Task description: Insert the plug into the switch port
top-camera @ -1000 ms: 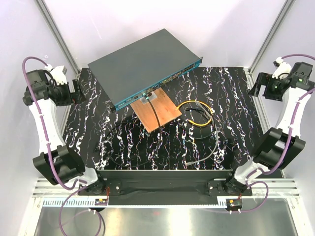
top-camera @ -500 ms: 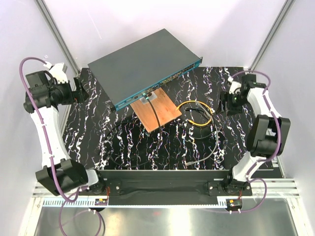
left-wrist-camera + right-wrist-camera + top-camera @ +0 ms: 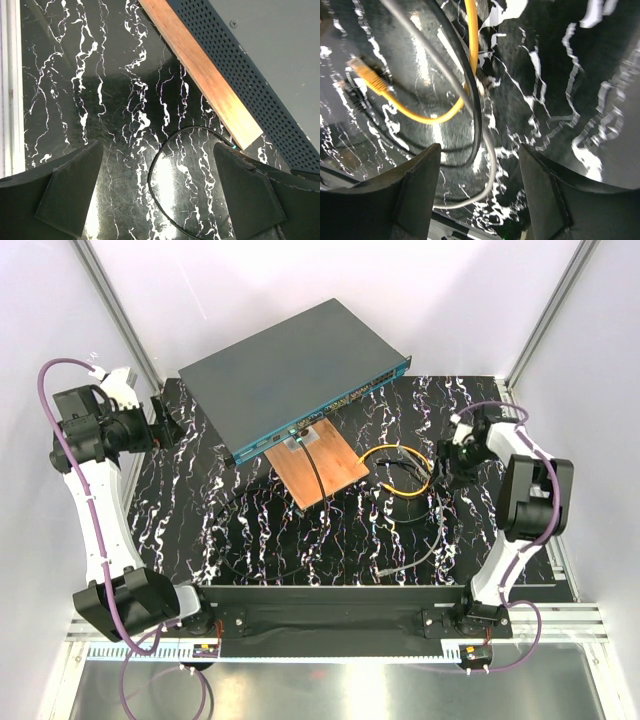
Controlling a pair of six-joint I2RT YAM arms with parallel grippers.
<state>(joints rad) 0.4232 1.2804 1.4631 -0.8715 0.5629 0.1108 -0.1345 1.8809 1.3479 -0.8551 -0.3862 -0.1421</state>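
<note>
The switch (image 3: 290, 375), a flat dark blue-grey box with a teal-edged socket row, lies at the back, its front edge over a brown wooden board (image 3: 322, 465). Its perforated side also shows in the left wrist view (image 3: 260, 75). A yellow cable (image 3: 400, 472) with a yellow plug (image 3: 370, 77) lies coiled with a grey cable (image 3: 487, 150) and a black cable (image 3: 475, 105) right of the board. My right gripper (image 3: 445, 462) is partly open, closing and still empty, low over these cables. My left gripper (image 3: 170, 430) is open and empty at the far left, above a black cable (image 3: 155, 170).
The wooden board's edge (image 3: 200, 75) runs beside the switch in the left wrist view. A black cable runs from the board toward the table front (image 3: 318, 490). The grey cable's end lies near the front rail (image 3: 385, 570). Frame posts stand at the back corners.
My right arm has swung in from the far right edge to the cable coil and lowered over it. My left gripper has shifted slightly right and forward.
</note>
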